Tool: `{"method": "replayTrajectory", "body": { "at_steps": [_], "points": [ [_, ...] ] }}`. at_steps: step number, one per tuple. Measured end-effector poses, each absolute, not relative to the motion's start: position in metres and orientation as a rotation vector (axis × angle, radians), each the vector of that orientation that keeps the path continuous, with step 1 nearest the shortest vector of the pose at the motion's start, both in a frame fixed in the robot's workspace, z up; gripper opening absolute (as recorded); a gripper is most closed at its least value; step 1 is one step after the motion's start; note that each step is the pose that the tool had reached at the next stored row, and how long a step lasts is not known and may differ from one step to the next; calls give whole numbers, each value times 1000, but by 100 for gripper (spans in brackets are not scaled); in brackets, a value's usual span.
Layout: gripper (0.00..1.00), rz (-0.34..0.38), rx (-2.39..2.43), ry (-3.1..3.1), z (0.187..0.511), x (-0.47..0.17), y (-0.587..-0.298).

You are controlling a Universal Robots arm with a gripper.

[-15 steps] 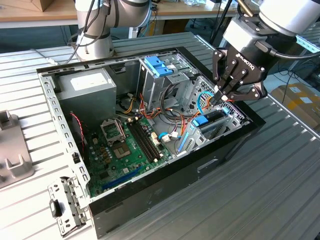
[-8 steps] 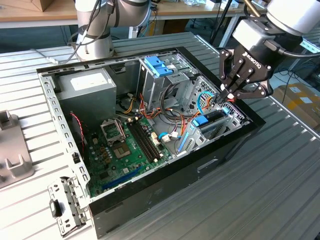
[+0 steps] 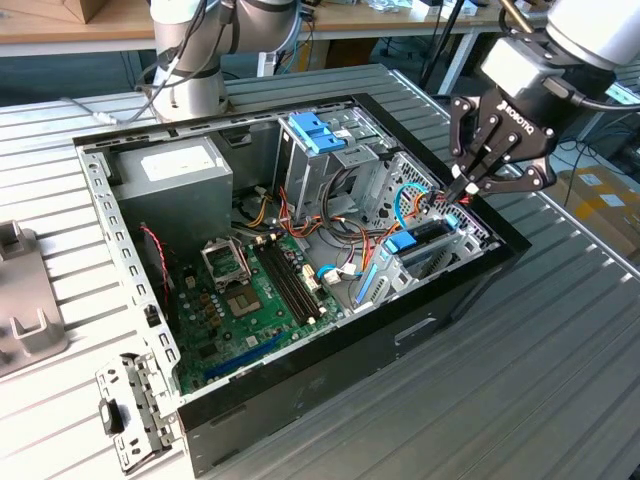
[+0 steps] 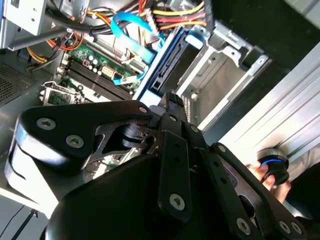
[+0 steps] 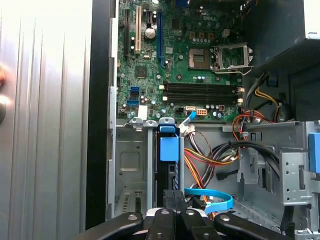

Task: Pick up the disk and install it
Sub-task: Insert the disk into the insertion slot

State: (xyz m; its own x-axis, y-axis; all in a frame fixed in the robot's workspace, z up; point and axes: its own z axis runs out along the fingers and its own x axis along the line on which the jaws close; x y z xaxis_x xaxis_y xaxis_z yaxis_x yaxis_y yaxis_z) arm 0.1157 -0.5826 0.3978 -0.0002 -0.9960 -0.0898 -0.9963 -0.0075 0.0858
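Observation:
The disk [image 3: 418, 243] stands on edge in a metal bay at the corner of the open computer case [image 3: 300, 390] on the exterior view's right, its light-blue frame [image 5: 169, 149] facing up. In both wrist views it shows edge-on, its blue rail [image 4: 159, 65] running down into the bay. My gripper [image 3: 457, 190] hangs just above the disk's outer end with its black fingers [image 5: 170, 200] pressed together, shut, nothing between them. Whether the fingertips [image 4: 172, 102] touch the disk I cannot tell.
Inside the case lie the green motherboard [image 3: 250, 290], the grey power supply box [image 3: 175, 170], a drive cage with blue tabs [image 3: 315, 130] and loose cables [image 5: 210, 200] beside the bay. A metal bracket [image 3: 130, 410] lies on the ribbed table. A person's hand [image 4: 267, 172] holds a knob nearby.

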Motion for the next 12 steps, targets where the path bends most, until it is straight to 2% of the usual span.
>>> {"method": "replayTrajectory", "body": {
  "at_steps": [12],
  "points": [
    [11, 205, -2223, 2216, 398, 146, -583]
  ]
}}
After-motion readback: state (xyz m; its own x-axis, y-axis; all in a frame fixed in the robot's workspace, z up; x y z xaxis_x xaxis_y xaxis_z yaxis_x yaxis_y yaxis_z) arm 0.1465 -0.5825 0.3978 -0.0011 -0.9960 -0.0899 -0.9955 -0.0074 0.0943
